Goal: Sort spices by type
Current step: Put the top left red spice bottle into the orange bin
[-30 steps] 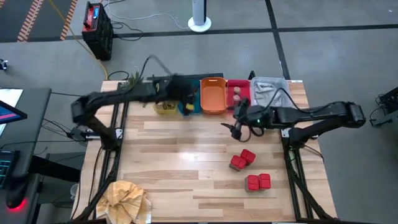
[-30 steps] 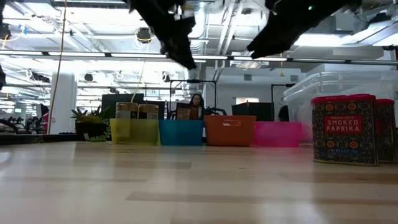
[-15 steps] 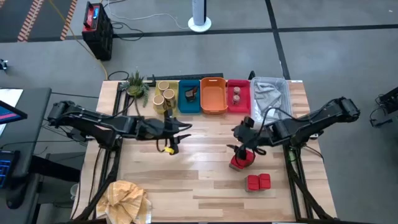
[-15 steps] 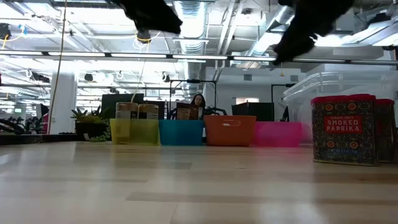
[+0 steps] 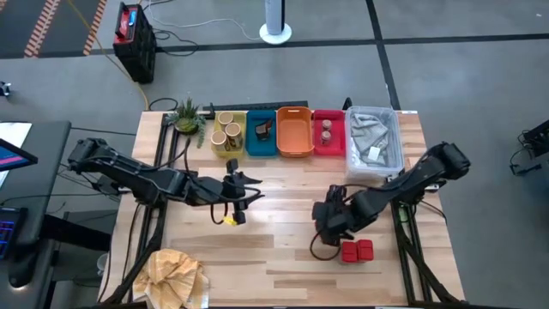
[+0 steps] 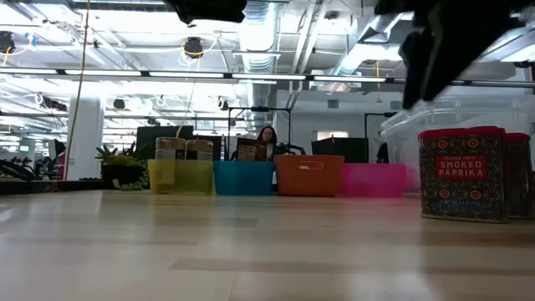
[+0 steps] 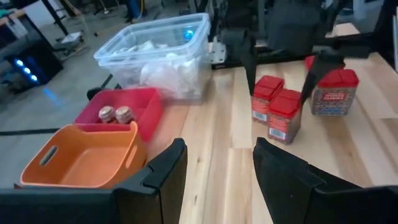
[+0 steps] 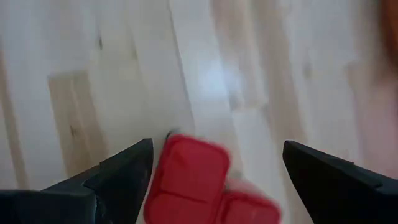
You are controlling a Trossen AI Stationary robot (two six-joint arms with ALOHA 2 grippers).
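Several red boxy packs stand upright on the table at the right: one pair (image 5: 356, 251) shows from above, and another pair (image 7: 277, 106) stands under my right gripper (image 5: 330, 223). That gripper points steeply down, open, and its fingers stand on either side of the red lids (image 8: 186, 177) without touching them. My left gripper (image 7: 219, 146) is open with nothing in it, above the table's middle (image 5: 244, 193). Pale round tubs (image 5: 225, 129) sit in the yellow tray. A dark-tan packet (image 5: 262, 130) lies in the blue tray. Two brownish jars (image 7: 115, 114) stand in the red tray.
The yellow (image 5: 227, 148), blue (image 5: 260, 146), orange (image 5: 293, 133) and red (image 5: 326, 146) trays line the far edge. A clear tub (image 5: 373, 142) stands to their right and a small plant (image 5: 184, 116) to their left. A yellowish cloth (image 5: 176, 273) lies at the near left corner.
My left gripper has drawn back from over the trays toward the table's middle and near side, staying open. My right gripper has gone toward the near edge, tipped steeply downward and sunk over the red packs, and is still open.
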